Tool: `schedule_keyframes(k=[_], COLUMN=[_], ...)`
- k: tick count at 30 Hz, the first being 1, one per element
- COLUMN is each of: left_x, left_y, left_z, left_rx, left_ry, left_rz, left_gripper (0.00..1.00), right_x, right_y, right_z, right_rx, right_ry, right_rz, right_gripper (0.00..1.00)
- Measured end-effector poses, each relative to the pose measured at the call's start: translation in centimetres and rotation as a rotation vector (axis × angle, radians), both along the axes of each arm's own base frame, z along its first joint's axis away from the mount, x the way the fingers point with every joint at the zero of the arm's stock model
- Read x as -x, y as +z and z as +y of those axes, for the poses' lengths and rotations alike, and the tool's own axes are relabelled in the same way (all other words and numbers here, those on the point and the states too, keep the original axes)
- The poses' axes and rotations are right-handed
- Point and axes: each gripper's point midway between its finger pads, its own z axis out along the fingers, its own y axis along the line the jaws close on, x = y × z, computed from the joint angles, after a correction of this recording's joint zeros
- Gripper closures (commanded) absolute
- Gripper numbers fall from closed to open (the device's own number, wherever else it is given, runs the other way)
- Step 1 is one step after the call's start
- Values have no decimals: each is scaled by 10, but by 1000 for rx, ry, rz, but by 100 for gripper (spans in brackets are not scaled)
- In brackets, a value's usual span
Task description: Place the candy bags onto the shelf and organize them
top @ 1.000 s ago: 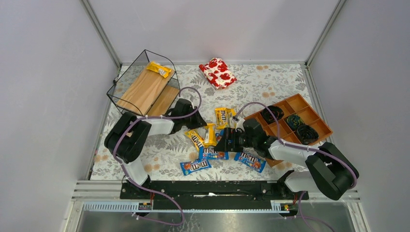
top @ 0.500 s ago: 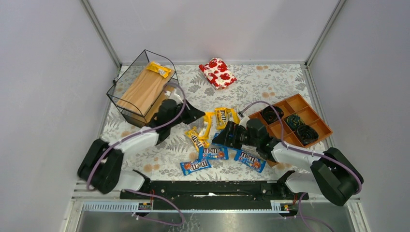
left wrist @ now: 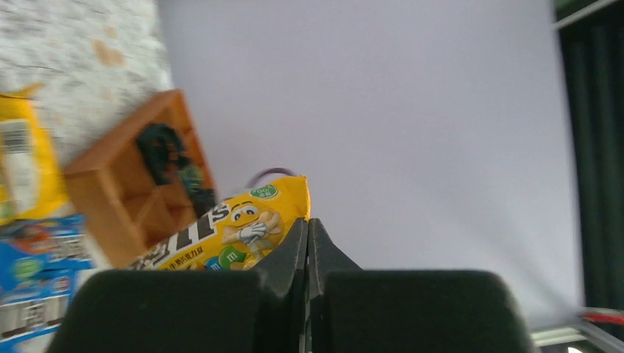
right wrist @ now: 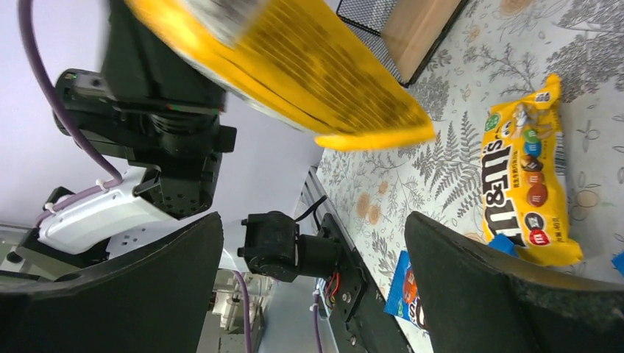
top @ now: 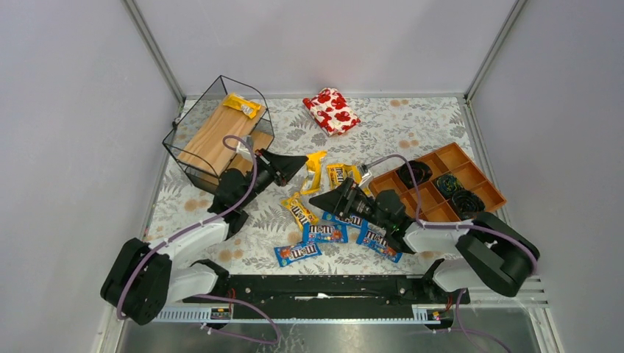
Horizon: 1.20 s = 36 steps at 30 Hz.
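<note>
My left gripper (top: 300, 165) is shut on the edge of a yellow candy bag (top: 315, 169) and holds it above the table, right of the black wire shelf (top: 218, 137). The left wrist view shows that bag (left wrist: 221, 239) pinched in the closed jaws of the left gripper (left wrist: 307, 229). One yellow bag (top: 243, 105) lies on the shelf's upper board. My right gripper (top: 320, 199) is open and empty, tilted up above the bags on the table. Three yellow bags (top: 341, 173) (top: 298, 211) and several blue bags (top: 324, 233) lie there. The right wrist view shows the right gripper (right wrist: 313, 220), the lifted bag (right wrist: 294, 66) and a lying yellow bag (right wrist: 526, 184).
An orange-brown compartment tray (top: 482, 193) with dark coiled items stands at the right, beside the right arm. A red-and-white floral pouch (top: 332, 111) lies at the back centre. Grey walls close in the table on three sides.
My left gripper closed on a yellow bag and lifted it up and back toward the shelf. My right gripper moved left and tilted upward, still open.
</note>
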Motion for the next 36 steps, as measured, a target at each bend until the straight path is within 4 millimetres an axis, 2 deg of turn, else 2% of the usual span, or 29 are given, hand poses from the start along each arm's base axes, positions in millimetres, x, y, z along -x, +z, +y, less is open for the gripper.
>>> schedule_keyframes(k=[4,7,11,15,17,21,26,30,34,36], left_x=[3,6,15,22,24,26,26,26,27,27], left_y=[34,54,75,91,96,100,102,106,110,110], left_z=[-2,1,8,16,18,20,22,25,27,28], left_rx=[179,281,382,460,484,508,529,548,563,564], left_ry=[-44,-69,-90,-103,-111,-119,-117,-110,-104,-102], left_rz=[-29,-53,-88,-111,-117,-113,-103,-118,-132,-131], left_gripper=[100,100,100,100,100,100,100,100,100,100], right_x=[5,5,-4,-19,-25,-35,-40,-39,-30,-27], right_y=[-5,2,23,55,69,77,91,103,119,124], right_z=[14,19,21,29,35,47,51,45,33,25], right_rx=[-28,-70,-137,-204,-233,-246,-265,-286,-323,-341], right_ry=[13,5,-36,-73,-77,-82,-93,-107,-116,-129], right_rz=[-2,-29,-96,-191,-227,-266,-307,-319,-333,-331], right_gripper=[0,0,0,1,2,3,14,19,20,24])
